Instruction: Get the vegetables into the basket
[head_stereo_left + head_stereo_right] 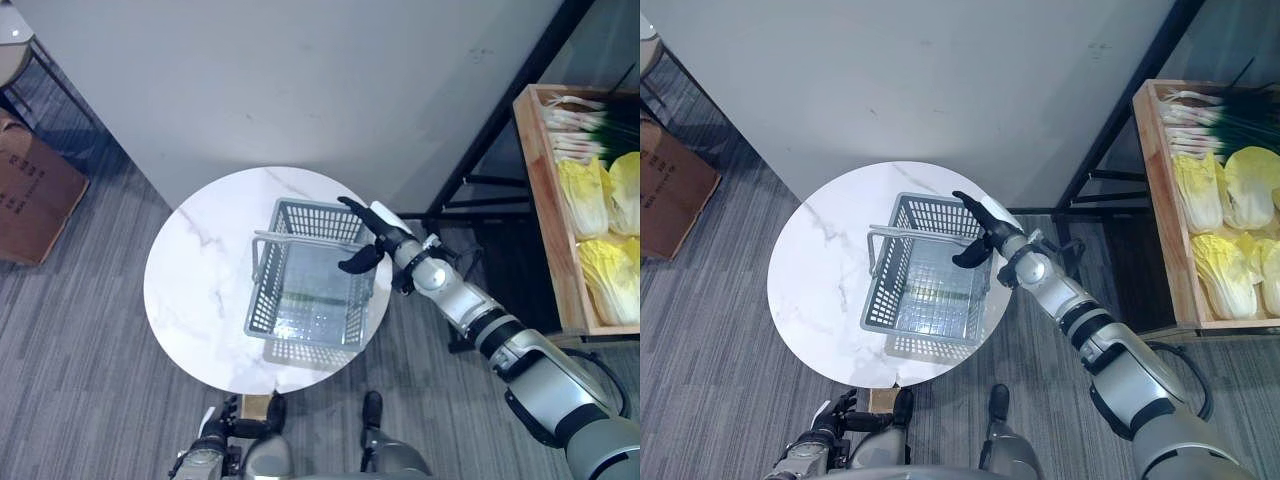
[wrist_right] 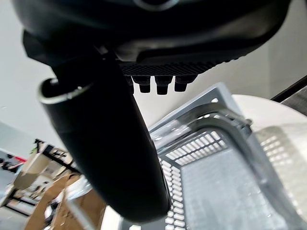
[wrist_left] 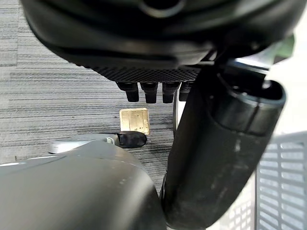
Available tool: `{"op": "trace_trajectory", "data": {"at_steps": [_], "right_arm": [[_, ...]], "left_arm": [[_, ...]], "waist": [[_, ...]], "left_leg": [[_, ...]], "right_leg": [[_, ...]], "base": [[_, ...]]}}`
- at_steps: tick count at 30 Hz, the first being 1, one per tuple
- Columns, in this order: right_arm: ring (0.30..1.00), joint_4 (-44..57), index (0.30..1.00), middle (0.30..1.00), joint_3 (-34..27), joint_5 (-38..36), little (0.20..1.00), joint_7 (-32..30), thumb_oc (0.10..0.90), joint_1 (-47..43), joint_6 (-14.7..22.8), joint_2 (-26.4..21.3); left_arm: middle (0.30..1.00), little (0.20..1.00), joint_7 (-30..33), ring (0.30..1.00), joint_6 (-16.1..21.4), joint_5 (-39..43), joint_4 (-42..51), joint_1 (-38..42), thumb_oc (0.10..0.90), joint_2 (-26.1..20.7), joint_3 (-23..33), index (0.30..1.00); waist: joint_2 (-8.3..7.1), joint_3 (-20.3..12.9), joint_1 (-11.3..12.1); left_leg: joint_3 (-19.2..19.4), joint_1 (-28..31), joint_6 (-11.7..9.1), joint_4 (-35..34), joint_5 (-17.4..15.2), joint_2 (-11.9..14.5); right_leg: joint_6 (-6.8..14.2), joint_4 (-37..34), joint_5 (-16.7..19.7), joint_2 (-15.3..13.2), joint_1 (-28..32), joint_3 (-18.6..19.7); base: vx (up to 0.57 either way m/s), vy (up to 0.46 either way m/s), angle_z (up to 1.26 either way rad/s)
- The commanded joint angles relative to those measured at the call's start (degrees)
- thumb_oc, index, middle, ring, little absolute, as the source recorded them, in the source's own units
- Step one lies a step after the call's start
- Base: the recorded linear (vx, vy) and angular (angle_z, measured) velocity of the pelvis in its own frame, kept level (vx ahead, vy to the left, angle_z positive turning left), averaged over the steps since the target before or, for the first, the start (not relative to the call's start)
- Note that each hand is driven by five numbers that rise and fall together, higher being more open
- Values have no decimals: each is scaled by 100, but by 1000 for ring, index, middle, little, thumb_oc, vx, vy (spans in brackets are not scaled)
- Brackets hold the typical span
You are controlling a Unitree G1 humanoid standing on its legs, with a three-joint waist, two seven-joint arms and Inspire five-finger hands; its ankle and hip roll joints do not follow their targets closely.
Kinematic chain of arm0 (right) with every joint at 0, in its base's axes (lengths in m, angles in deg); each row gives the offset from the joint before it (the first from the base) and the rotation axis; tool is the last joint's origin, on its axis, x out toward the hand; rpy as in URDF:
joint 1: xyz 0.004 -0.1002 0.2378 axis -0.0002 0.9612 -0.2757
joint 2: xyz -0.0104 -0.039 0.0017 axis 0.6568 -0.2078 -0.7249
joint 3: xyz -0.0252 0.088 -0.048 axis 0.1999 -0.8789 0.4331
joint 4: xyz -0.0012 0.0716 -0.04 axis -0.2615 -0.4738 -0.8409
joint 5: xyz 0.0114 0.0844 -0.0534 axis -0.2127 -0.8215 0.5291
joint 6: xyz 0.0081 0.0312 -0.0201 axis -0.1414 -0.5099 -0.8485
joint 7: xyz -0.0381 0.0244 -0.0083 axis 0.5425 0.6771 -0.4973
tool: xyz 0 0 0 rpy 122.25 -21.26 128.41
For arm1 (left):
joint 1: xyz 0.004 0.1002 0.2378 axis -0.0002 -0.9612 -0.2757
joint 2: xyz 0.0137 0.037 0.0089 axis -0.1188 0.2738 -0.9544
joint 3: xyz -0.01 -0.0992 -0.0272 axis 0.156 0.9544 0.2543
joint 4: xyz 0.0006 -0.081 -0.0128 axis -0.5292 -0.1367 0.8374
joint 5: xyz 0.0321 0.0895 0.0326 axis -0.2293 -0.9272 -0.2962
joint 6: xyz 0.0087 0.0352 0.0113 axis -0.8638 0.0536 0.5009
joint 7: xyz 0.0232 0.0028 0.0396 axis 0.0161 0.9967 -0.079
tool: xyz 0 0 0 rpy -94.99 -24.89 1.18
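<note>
Grey basket: one, empty.

Right arm extended forward from the lower right, forearm angled toward the far right edge of the round table. Right hand held above the basket's far right corner, fingers straight and spread, thumb apart, holding nothing. Left hand low beside the table's near edge, fingers relaxed.

The basket sits on the round table, vegetable crate well right.
</note>
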Motion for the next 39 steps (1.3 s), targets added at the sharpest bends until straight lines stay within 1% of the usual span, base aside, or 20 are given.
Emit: {"op": "trace_trajectory", "data": {"at_steps": [1,3,7,9,15,20,22,24,25,26,27,28,30,31,32,33,34,36,37,39], "right_arm": [[1000,-36,1000,1000,-142,285,1000,-499,900,-1051,380,144],[1000,-344,1000,1000,-58,458,1000,-503,900,-1177,327,202],[1000,-557,1000,1000,115,630,1000,-456,900,-1242,292,253],[300,-650,300,300,189,724,300,-424,400,-1240,273,293],[300,-787,300,300,395,851,300,-261,400,-1000,261,646],[300,-447,300,300,500,937,300,-148,400,-858,281,611],[300,-77,300,300,537,972,300,-70,400,-808,305,407],[300,897,300,300,496,959,300,40,400,-663,382,-168],[300,912,300,300,492,958,300,44,400,-654,374,-178],[300,1295,300,300,412,913,300,79,400,-581,425,-420],[300,1509,300,300,367,890,300,102,400,-515,450,-520],[300,2081,300,300,220,786,300,149,400,-347,568,-894],[300,2627,300,300,13,645,300,215,400,-151,672,-1254],[300,2651,300,300,-2,641,300,224,400,-133,661,-1268],[300,3171,300,300,-238,496,300,251,400,36,784,-1619],[300,3378,300,300,-350,418,300,289,400,156,824,-1756],[300,3381,300,300,-352,418,300,289,400,159,823,-1757],[300,3791,300,300,-595,283,300,349,400,350,902,-2062],[300,4123,300,300,-787,159,300,410,400,503,995,-2357],[300,4269,300,300,-869,137,300,445,400,580,1000,-2464]], "left_arm": [[1000,1000,219,1000,-31,-37,-358,-128,900,-177,-613,1000],[1000,1000,248,1000,-7,7,-336,-37,900,-175,-689,1000],[1000,1000,266,1000,5,15,-326,3,900,-168,-754,1000],[1000,1000,270,1000,0,19,-330,22,900,-157,-777,1000],[1000,1000,286,1000,0,-64,-293,35,900,-97,-916,1000],[1000,1000,290,1000,-24,-177,-296,8,900,-95,-898,1000],[1000,1000,266,1000,-41,-226,-330,-18,900,-98,-827,1000],[1000,1000,232,1000,-82,-335,-370,-60,900,-129,-663,1000],[1000,1000,232,1000,-82,-335,-370,-61,900,-127,-667,1000],[1000,1000,211,1000,-100,-389,-384,-88,900,-143,-597,1000],[1000,1000,199,1000,-113,-417,-392,-103,900,-143,-569,1000],[1000,1000,161,1000,-138,-508,-441,-157,900,-161,-449,1000],[1000,1000,109,1000,-147,-594,-470,-204,900,-171,-355,1000],[1000,1000,109,1000,-147,-594,-470,-205,900,-171,-364,1000],[1000,1000,87,1000,-161,-656,-499,-252,900,-179,-267,1000],[1000,1000,73,1000,-163,-694,-504,-266,900,-185,-240,1000],[1000,1000,73,1000,-163,-694,-504,-266,900,-185,-241,1000],[1000,1000,46,1000,-173,-772,-525,-305,900,-201,-172,1000],[1000,1000,22,1000,-183,-852,-534,-346,900,-201,-111,1000],[1000,1000,2,1000,-179,-866,-539,-353,900,-203,-92,1000]], "waist": [[-222,-38,123],[-204,0,159],[-189,16,188],[-184,17,208],[-163,-8,235],[-176,-61,184],[-193,-94,131],[-245,-153,1],[-242,-153,7],[-254,-180,-46],[-258,-192,-66],[-275,-232,-146],[-279,-275,-212],[-277,-276,-202],[-268,-313,-287],[-268,-326,-301],[-268,-326,-299],[-267,-363,-361],[-257,-389,-434],[-252,-397,-443]], "left_leg": [[-134,-414,-283,-1,290,69],[-159,-476,-274,-1,307,45],[-188,-506,-264,-1,320,24],[-204,-528,-255,-1,319,9],[-221,-510,-240,-1,288,-2],[-188,-428,-242,-1,246,8],[-152,-368,-244,-1,219,16],[-74,-267,-251,-1,168,56],[-71,-263,-251,-1,166,57],[-45,-227,-257,-1,150,68],[-30,-208,-260,-1,142,79],[10,-144,-268,-1,123,91],[52,-95,-274,-1,107,112],[54,-92,-274,-1,106,113],[103,-50,-287,-1,89,137],[116,-35,-290,-1,84,147],[117,-35,-290,-1,84,147],[164,-5,-308,-1,80,178],[213,45,-319,-1,69,193],[229,65,-323,-1,64,203]], "right_leg": [[563,2,42,-662,90,286],[563,2,58,-673,36,283],[560,2,56,-683,27,271],[561,2,51,-696,23,262],[563,2,17,-719,55,239],[566,2,-19,-724,110,247],[566,2,-33,-721,148,271],[573,2,-52,-709,178,325],[573,2,-52,-708,180,328],[578,2,-59,-700,192,347],[578,2,-59,-698,195,360],[579,2,-71,-679,218,399],[583,2,-78,-675,236,416],[583,2,-79,-674,237,418],[589,2,-80,-668,233,443],[590,2,-78,-661,230,454],[590,2,-77,-660,230,455],[597,2,-83,-653,233,476],[595,2,-91,-636,243,507],[595,2,-96,-627,249,524]], "base": [[-31,17,3],[-25,22,5],[0,4,3],[14,11,5],[0,0,0],[0,0,0],[0,0,0],[9,-3,-2],[0,0,0],[0,0,0],[33,-5,-11],[34,-11,-13],[24,-11,-10],[13,-7,-16],[11,-10,-20],[11,-10,-19],[7,-12,-13],[24,-13,-14],[27,-12,-10],[17,-7,-6]]}}
